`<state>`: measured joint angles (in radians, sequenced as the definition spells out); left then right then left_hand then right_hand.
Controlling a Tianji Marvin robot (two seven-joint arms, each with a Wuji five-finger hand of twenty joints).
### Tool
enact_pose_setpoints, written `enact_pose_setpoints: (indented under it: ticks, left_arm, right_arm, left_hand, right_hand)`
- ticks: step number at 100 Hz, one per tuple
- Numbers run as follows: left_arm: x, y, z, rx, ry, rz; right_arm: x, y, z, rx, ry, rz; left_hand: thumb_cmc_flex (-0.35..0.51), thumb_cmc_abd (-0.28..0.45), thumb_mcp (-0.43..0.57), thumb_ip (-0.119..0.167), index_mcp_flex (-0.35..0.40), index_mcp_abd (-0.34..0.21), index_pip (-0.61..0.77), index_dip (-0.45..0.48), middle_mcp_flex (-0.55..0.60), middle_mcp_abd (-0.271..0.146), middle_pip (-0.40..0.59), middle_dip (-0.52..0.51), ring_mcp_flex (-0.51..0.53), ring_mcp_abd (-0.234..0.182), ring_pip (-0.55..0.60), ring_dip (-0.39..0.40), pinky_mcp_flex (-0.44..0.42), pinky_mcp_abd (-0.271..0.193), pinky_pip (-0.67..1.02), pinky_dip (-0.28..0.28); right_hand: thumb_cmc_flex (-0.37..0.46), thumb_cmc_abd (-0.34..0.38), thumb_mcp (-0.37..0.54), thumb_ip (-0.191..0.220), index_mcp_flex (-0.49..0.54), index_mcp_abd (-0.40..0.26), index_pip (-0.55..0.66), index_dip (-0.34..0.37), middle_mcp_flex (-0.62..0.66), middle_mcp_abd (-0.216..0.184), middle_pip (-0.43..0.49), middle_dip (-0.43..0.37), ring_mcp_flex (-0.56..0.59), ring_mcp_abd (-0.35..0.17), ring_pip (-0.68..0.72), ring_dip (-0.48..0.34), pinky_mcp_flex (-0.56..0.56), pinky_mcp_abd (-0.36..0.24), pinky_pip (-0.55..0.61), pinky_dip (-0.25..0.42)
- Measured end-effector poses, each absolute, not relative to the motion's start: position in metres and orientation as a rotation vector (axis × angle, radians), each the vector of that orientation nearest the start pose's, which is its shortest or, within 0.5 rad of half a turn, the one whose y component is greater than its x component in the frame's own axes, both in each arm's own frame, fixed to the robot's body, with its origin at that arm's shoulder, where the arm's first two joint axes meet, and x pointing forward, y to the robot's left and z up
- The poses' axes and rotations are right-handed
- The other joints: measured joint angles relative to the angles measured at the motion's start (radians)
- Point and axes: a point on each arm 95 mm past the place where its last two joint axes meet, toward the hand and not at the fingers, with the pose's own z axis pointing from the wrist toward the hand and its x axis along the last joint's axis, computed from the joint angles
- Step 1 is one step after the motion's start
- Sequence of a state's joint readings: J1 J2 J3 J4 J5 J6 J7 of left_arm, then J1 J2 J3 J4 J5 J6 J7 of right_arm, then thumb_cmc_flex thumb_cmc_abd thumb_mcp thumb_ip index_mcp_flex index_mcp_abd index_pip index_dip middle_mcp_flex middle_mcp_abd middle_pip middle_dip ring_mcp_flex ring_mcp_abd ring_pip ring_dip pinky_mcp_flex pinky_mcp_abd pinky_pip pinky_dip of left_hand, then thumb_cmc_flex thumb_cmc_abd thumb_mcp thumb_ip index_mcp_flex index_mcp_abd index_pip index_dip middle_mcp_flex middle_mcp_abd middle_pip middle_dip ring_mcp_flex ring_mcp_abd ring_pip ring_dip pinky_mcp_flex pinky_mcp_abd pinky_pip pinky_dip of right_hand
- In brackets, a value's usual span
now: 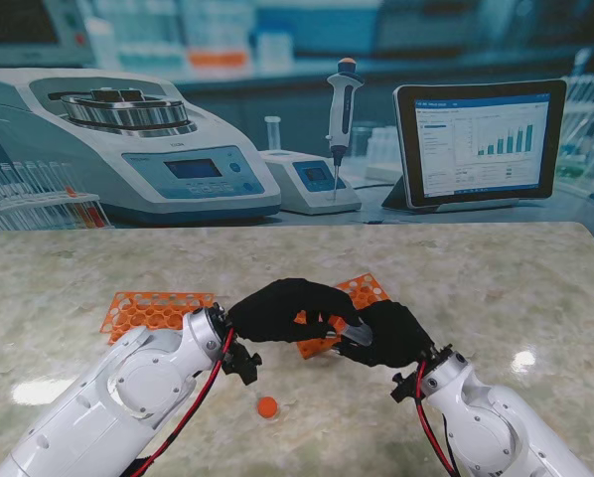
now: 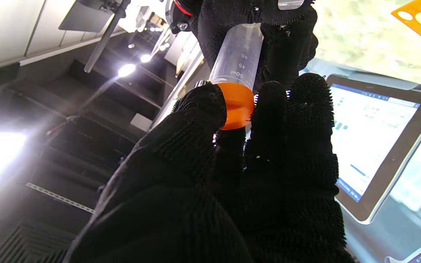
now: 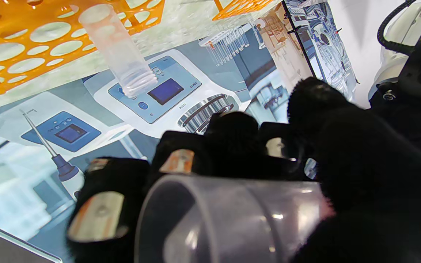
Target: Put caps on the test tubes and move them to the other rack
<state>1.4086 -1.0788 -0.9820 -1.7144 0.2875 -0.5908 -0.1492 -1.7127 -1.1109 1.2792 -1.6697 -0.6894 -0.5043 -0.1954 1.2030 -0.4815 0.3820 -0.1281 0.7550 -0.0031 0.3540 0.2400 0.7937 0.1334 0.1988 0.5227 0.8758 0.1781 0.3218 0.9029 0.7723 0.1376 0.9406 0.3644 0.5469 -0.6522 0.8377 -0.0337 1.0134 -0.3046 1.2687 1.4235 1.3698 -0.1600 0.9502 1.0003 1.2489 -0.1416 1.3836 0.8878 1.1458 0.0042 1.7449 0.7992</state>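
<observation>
Gripping a clear tube, the right hand hangs above the marble desk, its black-gloved fingers wrapped around the tube's body. The left hand meets it from the other side, thumb and fingers pinched on an orange cap that sits at the tube's open end; the cap touches the rim, but how far it is seated I cannot tell. Both hands come together over the nearer edge of the right orange rack. A second orange rack lies flat on the desk to the left, apart from the first. In the right wrist view another clear tube, uncapped, stands in a rack. One loose orange cap rests on the desk nearer to me, between the two forearms. Behind the desk is a printed lab backdrop.
</observation>
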Motion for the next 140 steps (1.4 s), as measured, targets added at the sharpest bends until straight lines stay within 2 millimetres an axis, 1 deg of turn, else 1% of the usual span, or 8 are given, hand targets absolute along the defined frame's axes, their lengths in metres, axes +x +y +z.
enact_pose_setpoints:
  ticks: [59,62,102,118,129,133,139,140]
  left_arm:
    - [0.3603,-0.1212,-0.2379,-1.025,1.673,-2.665]
    - [0.3602,-0.1218,-0.2377,-1.024,1.675,-2.666]
    - [0.3601,-0.1291,-0.2377,-1.021,1.712,-2.680]
    - [0.3604,-0.1273,-0.2384,-1.028,1.705,-2.678]
    - [0.3605,-0.1253,-0.2393,-1.032,1.695,-2.674]
    - [0.3606,-0.1247,-0.2395,-1.033,1.691,-2.673]
    - [0.3605,-0.1241,-0.2399,-1.034,1.688,-2.671]
    - [0.3605,-0.1240,-0.2400,-1.034,1.687,-2.671]
  right_arm:
    - [0.3478,0.0211,-0.3054,1.161,1.329,2.218]
    - [0.3478,0.0210,-0.3055,1.161,1.329,2.217]
    - [0.3479,0.0199,-0.3079,1.169,1.341,2.209]
    - [0.3480,0.0198,-0.3076,1.167,1.339,2.210]
    - [0.3480,0.0201,-0.3071,1.165,1.337,2.211]
    - [0.3479,0.0201,-0.3070,1.165,1.337,2.211]
    - [0.3479,0.0202,-0.3069,1.165,1.337,2.212]
    - [0.3479,0.0202,-0.3069,1.165,1.337,2.212]
  left_hand:
    - [0.000,-0.001,0.010,0.000,0.001,-0.009,0.004,0.000,0.001,-0.002,0.000,0.000,0.000,0.000,-0.006,0.005,-0.004,0.000,0.000,0.000]
    - [0.000,-0.001,0.010,0.000,0.001,-0.009,0.005,0.000,0.001,-0.002,0.000,0.000,0.000,0.002,-0.006,0.023,-0.004,0.001,0.000,0.000]
    - [0.000,0.001,0.010,0.000,0.001,-0.019,0.017,0.009,0.001,-0.002,0.000,0.003,0.000,0.021,-0.025,0.024,-0.006,0.015,0.000,0.000]
    - [0.001,0.026,-0.034,0.002,0.001,-0.019,0.018,0.009,0.001,-0.002,-0.011,0.023,0.000,0.018,-0.025,0.019,-0.014,0.015,0.000,0.026]
    - [0.003,0.058,-0.086,0.003,0.001,-0.019,0.018,0.009,0.000,-0.009,-0.013,0.025,0.000,0.001,-0.016,0.018,-0.029,0.015,-0.011,0.050]
    - [0.003,0.065,-0.107,0.025,0.001,-0.019,0.018,0.009,-0.001,-0.010,-0.013,0.025,0.000,-0.003,-0.009,0.018,-0.033,0.015,-0.011,0.062]
    - [0.004,0.088,-0.138,0.036,-0.011,-0.019,0.018,0.009,-0.002,-0.011,-0.014,0.025,0.000,-0.010,0.000,0.015,-0.043,0.015,-0.015,0.075]
    - [0.004,0.096,-0.157,0.054,-0.017,-0.019,0.018,0.009,-0.002,-0.011,-0.014,0.025,-0.008,-0.011,0.016,0.009,-0.051,0.015,-0.020,0.086]
  right_hand:
    - [0.000,0.000,0.000,0.000,0.000,-0.001,0.000,0.000,0.000,0.000,0.000,0.000,-0.001,0.000,0.000,0.000,0.000,0.000,0.000,0.000]
    - [0.000,0.000,0.000,0.000,0.007,-0.001,0.000,0.000,0.000,0.000,0.000,0.000,-0.001,0.000,0.000,0.000,0.000,0.000,0.000,0.000]
    - [-0.001,-0.001,-0.001,0.000,0.010,-0.001,0.000,0.000,0.000,0.000,0.000,0.000,-0.023,0.001,-0.001,0.000,0.000,0.000,0.000,0.000]
    - [-0.001,-0.001,-0.001,0.000,0.010,-0.001,0.000,0.000,0.000,0.000,0.000,0.001,-0.023,0.001,-0.001,0.000,0.000,0.000,0.000,0.000]
    - [-0.001,-0.001,-0.002,0.000,0.010,-0.001,0.000,0.000,0.000,0.000,0.000,0.001,-0.023,0.001,-0.001,0.000,0.000,0.000,0.000,0.000]
    - [-0.001,-0.001,-0.002,0.000,0.010,-0.001,0.000,0.000,0.000,0.000,0.000,0.001,-0.023,0.001,-0.001,0.000,0.000,0.000,0.000,0.000]
    - [-0.001,-0.001,-0.002,0.000,0.010,-0.001,0.000,0.000,0.000,0.000,0.000,0.001,-0.023,0.001,-0.001,0.000,0.000,0.000,0.000,0.000]
    - [-0.001,-0.001,-0.002,0.000,0.010,-0.001,0.000,0.000,0.000,0.000,0.000,0.001,-0.023,0.001,-0.001,0.000,0.000,0.000,0.000,0.000]
